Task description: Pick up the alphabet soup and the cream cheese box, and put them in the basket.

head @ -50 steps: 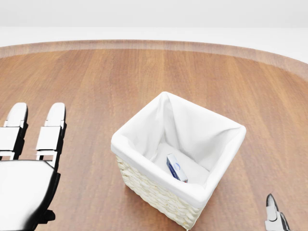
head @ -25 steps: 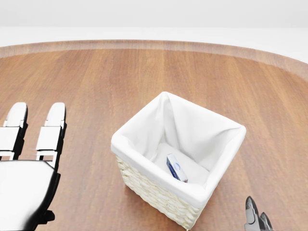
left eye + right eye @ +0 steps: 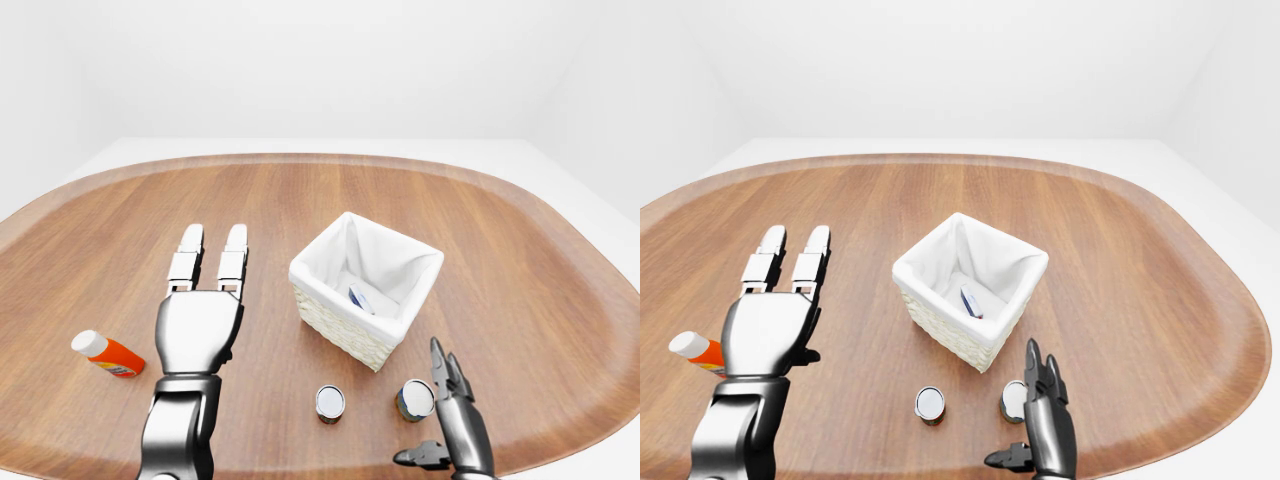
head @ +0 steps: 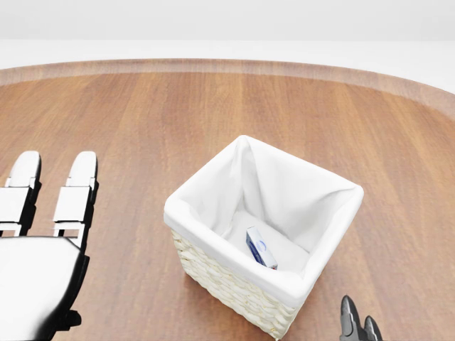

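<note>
The wicker basket [image 3: 338,325] with a white liner stands mid-table. A blue and white cream cheese box [image 4: 260,248] lies inside it, leaning on the liner. Two small cans show their tops below the basket in the left-eye view: one [image 3: 329,402] on the left and one [image 3: 414,399] on the right. Their labels are too small to read, so I cannot tell which is the alphabet soup. My right hand [image 3: 435,405] is open, its fingers pointing up just right of the right can. To the left of the basket my left hand [image 3: 213,250] is held open and flat, holding nothing.
An orange bottle with a white cap [image 3: 108,354] lies on the table left of my left hand. The wooden tabletop [image 3: 520,260] is oval, with its rim close below the cans in the left-eye view.
In the head view my right hand's fingertips have slid left along the bottom edge, towards the basket's lower right corner. The left hand, the basket and the box have not moved.
</note>
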`<state>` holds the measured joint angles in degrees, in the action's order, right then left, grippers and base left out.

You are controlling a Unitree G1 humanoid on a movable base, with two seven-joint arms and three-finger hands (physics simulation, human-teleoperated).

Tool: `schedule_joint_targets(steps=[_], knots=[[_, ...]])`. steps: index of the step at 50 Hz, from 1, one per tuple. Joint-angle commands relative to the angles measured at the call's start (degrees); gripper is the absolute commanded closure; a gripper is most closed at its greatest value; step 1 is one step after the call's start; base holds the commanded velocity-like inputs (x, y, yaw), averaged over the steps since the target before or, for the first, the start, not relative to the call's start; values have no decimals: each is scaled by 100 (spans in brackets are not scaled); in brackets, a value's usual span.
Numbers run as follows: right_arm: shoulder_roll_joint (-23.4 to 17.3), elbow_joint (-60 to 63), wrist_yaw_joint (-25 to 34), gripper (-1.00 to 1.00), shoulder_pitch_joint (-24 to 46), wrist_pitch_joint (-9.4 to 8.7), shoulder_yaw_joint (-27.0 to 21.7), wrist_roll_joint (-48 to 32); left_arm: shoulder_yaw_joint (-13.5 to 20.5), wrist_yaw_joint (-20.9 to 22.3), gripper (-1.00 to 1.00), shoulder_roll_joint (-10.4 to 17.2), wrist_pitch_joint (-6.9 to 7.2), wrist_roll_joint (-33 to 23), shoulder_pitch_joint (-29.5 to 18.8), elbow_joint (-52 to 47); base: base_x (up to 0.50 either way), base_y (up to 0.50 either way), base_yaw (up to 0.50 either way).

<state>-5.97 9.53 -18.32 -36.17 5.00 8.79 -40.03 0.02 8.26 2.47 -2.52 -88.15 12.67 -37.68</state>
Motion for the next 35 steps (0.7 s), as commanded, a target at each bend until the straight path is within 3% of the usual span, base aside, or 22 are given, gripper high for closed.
schedule_joint_targets(steps=[1,35], knots=[[-154,-481,-297,-100,121,0,98,15,-9,40,-100,-7,7,-7,1,-34,0,0,0],[1,-1461,-365,-100,497,0,-310,144,7,-42,-100,2,-16,-5,6,32,0,0,0]])
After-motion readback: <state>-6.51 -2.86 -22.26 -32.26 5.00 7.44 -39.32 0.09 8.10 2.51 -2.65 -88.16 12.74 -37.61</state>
